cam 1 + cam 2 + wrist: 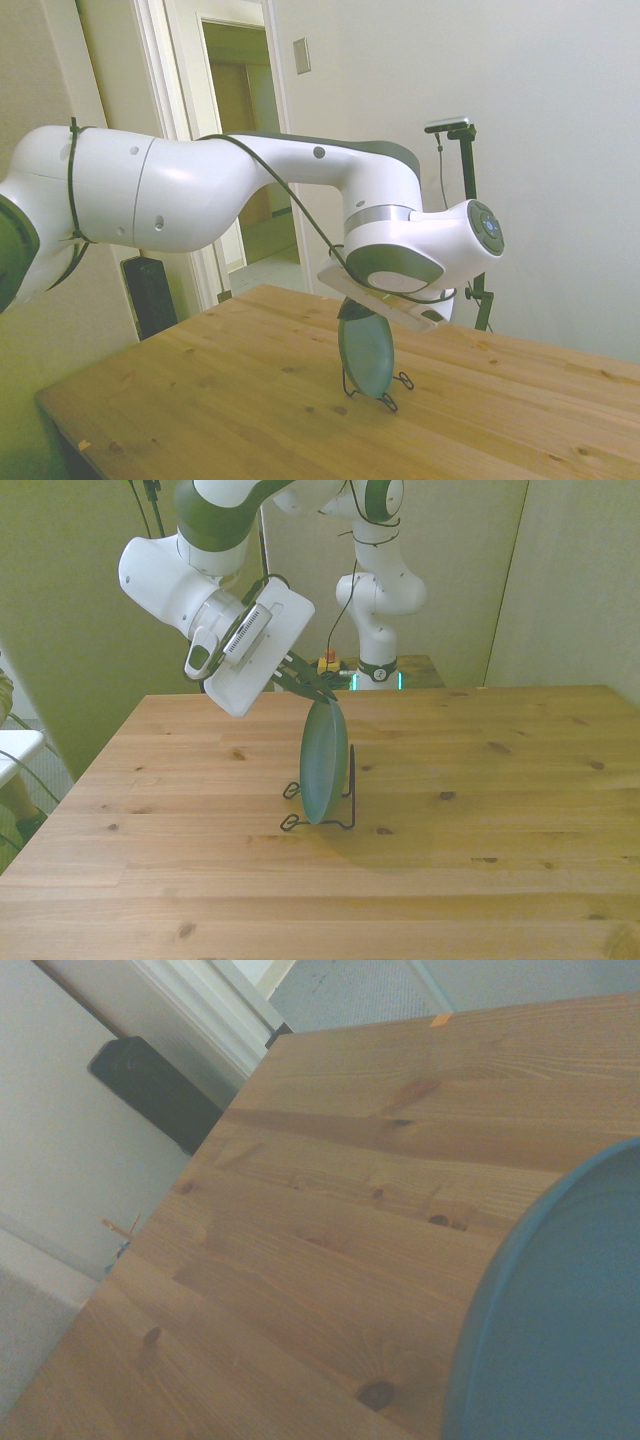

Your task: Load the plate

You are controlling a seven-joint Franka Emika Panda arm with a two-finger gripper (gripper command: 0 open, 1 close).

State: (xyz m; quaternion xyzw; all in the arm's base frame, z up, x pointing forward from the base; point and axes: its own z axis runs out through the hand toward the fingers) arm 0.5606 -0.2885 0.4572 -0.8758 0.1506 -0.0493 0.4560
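My tool (312, 688) sits at the plate's (324, 765) 12 o'clock rim, its dark fingers pinching that top edge in the front view. The plate stands upright on edge in the thin black wire stand (318, 818), near the middle of the counter (480, 810). From the side, the plate (367, 353) leans slightly in the stand (385, 392). My wrist camera catches only a curved slice of the plate (560, 1330) against the counter's wood (320, 1220).

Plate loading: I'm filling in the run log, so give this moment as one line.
plate: upright on edge in wire stand | gripper: at plate's top rim, fingers unclear | table: wooden
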